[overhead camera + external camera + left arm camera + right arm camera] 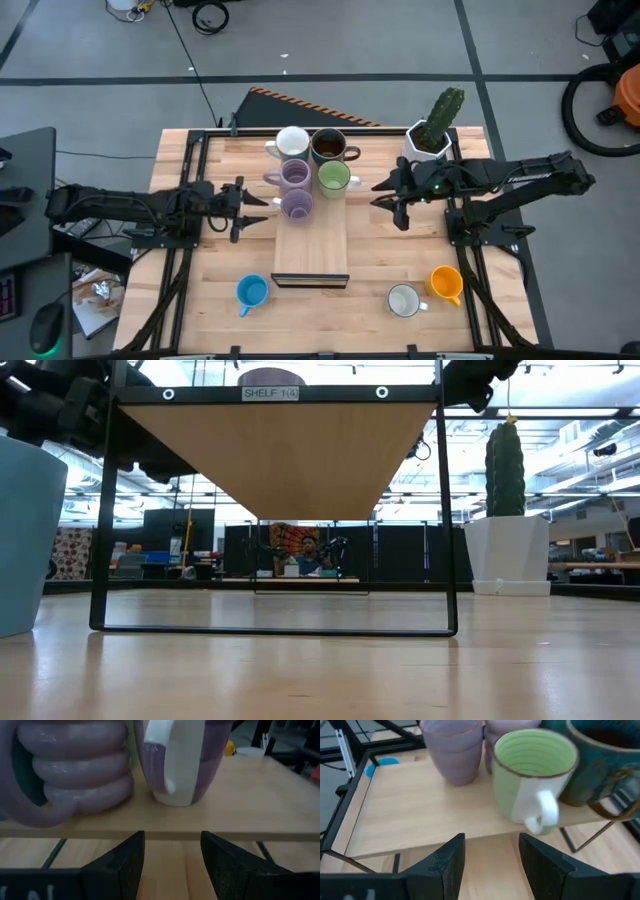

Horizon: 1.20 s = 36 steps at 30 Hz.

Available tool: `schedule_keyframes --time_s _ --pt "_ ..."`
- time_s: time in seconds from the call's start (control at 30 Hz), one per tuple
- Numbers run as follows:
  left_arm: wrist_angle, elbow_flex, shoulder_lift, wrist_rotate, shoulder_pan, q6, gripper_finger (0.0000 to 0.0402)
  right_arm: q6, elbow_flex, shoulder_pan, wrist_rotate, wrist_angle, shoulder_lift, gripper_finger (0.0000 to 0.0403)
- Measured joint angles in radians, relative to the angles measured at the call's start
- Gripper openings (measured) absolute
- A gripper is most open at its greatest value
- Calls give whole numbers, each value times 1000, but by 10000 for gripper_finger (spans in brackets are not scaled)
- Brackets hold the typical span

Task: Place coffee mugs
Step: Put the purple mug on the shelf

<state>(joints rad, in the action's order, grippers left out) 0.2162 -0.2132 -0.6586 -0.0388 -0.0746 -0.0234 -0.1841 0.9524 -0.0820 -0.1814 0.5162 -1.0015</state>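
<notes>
Five mugs stand on the raised wooden shelf [312, 245]: a white one [292, 141], a dark brown one [328, 146], a lilac ribbed one [293, 175], a light green one [334, 178] and a second lilac one [297, 205]. On the table's near part stand a blue mug [252, 291], a white mug [404, 300] and an orange mug [446, 283]. My left gripper [262, 207] is open just left of the shelf, facing the lilac mugs [75, 775]. My right gripper [378, 194] is open just right of the shelf, facing the green mug [535, 775].
A white faceted pot with a green cactus [432, 130] stands at the far right, close behind my right arm. The shelf's black frame [100, 510] lifts the board off the table. The shelf's near half is bare wood. The blue mug [25, 530] shows at the low view's left edge.
</notes>
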Motion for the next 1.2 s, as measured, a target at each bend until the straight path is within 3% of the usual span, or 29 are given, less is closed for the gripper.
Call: schedule_keyframes --time_s 0.23,0.57,0.83,1.2 --pt "66 60 0 -26 23 40 201 -4 1 -57 18 -80 -110 191" --pt "91 79 0 8 60 40 201 -7 134 -158 -12 -76 -255 191" --pt "124 79 0 13 60 146 201 26 196 -239 -61 -160 -393 191" --pt "196 79 -2 57 60 170 201 90 252 -246 -202 -262 -565 191"
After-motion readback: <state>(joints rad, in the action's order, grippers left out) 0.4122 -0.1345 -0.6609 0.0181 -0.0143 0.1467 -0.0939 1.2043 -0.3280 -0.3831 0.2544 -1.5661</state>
